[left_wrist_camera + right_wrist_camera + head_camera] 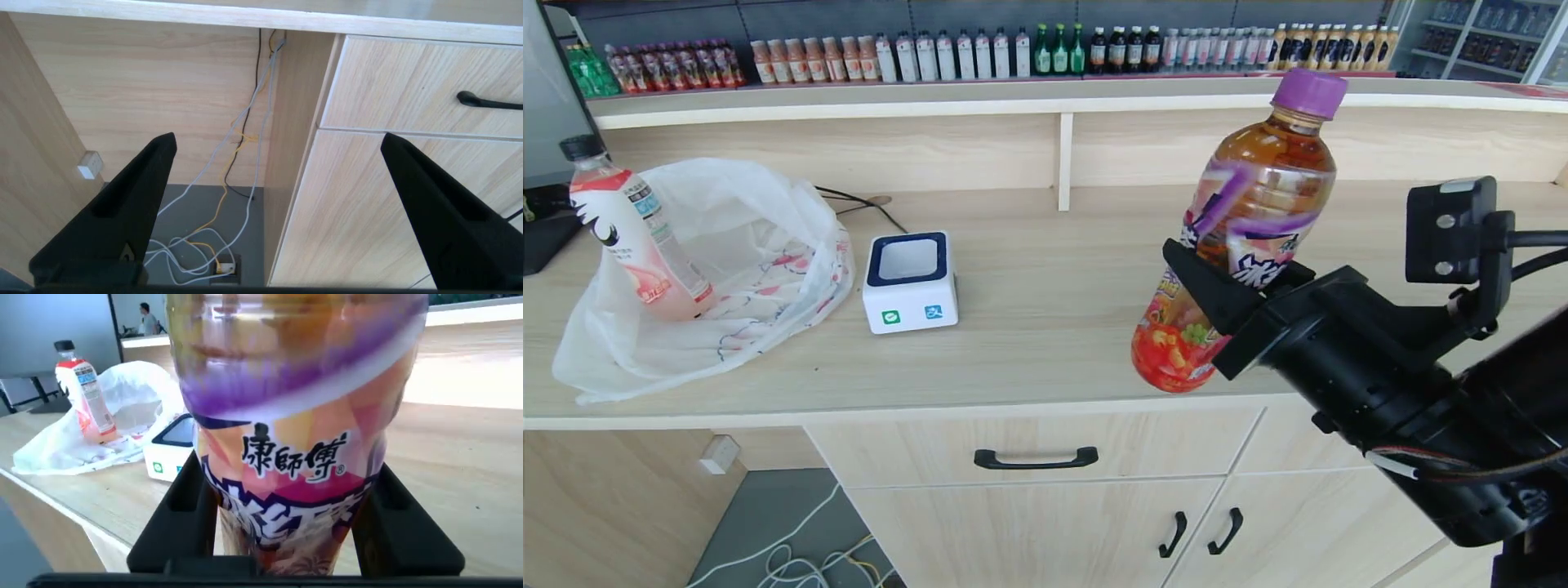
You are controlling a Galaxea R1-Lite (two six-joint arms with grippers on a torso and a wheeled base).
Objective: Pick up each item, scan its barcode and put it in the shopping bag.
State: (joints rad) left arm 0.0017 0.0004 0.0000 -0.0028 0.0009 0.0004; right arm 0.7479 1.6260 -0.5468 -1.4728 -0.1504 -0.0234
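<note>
With the left gripper (282, 216) wide open and empty below the counter (1045, 343), the right gripper (1241, 278) clamps the purple-capped bottle (1258, 196) aloft, apparently unscanned, well right of the scanner (909, 280), while the pink bottle (637, 237) already seems bagged in the shopping bag (760, 245).

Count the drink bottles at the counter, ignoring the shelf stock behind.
2. The pink bottle leans in the open shopping bag on the left; the purple-capped bottle is clamped in the right pincer. The bag's folds may hide more.
</note>
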